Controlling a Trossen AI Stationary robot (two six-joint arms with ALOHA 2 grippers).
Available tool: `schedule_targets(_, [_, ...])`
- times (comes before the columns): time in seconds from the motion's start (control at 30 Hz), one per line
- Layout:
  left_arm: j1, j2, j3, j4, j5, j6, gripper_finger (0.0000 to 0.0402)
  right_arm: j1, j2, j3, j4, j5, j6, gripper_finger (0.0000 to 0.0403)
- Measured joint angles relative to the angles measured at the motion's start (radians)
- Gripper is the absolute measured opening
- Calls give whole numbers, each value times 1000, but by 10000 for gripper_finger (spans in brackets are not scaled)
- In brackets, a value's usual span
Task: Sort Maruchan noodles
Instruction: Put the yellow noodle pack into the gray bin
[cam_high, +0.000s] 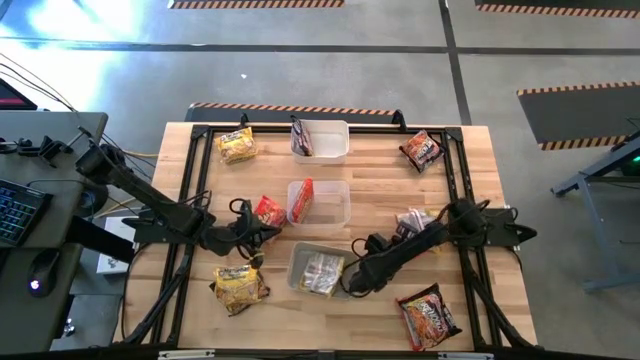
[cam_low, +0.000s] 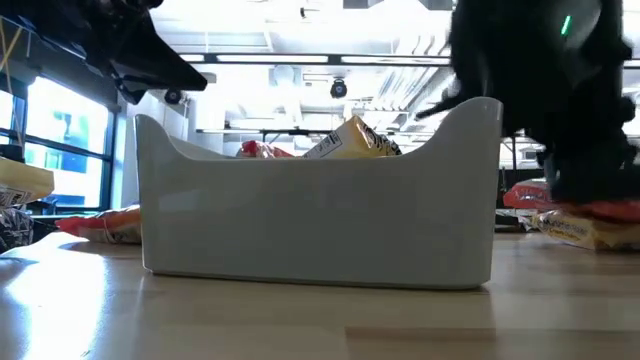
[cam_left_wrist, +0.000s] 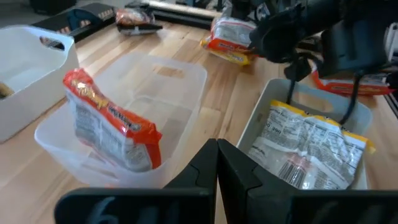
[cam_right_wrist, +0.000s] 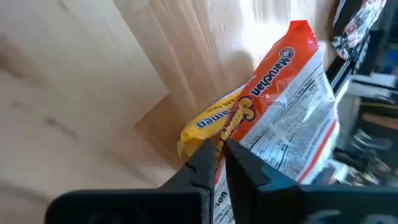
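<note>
From above, the desk (cam_high: 470, 180) holds three tubs in a row down its middle. The near tub (cam_high: 300, 262) has a yellow packet (cam_high: 322, 272) lying in it with its white back up. The middle tub (cam_high: 335, 205) has a red packet (cam_high: 301, 198) standing on its long edge, with its long side running from the front of the desk to the back. The far tub (cam_high: 335, 140) has a dark packet (cam_high: 301, 137) leaning at one end. More packets lie flat near the desk's corners, and there is bare wood between them. The right end effector (cam_high: 352, 283) is at the packets right of the near tub. The left end effector (cam_high: 258, 236) hangs just left of the tubs, beside another red packet (cam_high: 268, 211).

From desk height, the near tub's wall fills the middle. The yellow packet's corner (cam_low: 355, 140) pokes up over the rim. You cannot see that tilt from above.

The left wrist view shows the left end effector (cam_left_wrist: 217, 146) clenched with nothing in it. It also shows the yellow packet's long side lying along its tub.

The right wrist view shows the right end effector (cam_right_wrist: 217, 149) pinched on a red packet's edge (cam_right_wrist: 280, 112). The packet sticks up on a slant, away from the fingers.
</note>
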Motion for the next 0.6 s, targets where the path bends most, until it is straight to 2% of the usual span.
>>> schedule_targets(0.33, [115, 0, 0, 121, 180, 138, 0, 77, -294, 0, 15, 133, 15, 1])
schedule_targets(0.5, [163, 0, 0, 127, 205, 213, 0, 95, -407, -1, 11, 166, 76, 5])
schedule_targets(0.6, [197, 0, -31, 195, 231, 257, 0, 107, -444, -1, 26, 175, 95, 18])
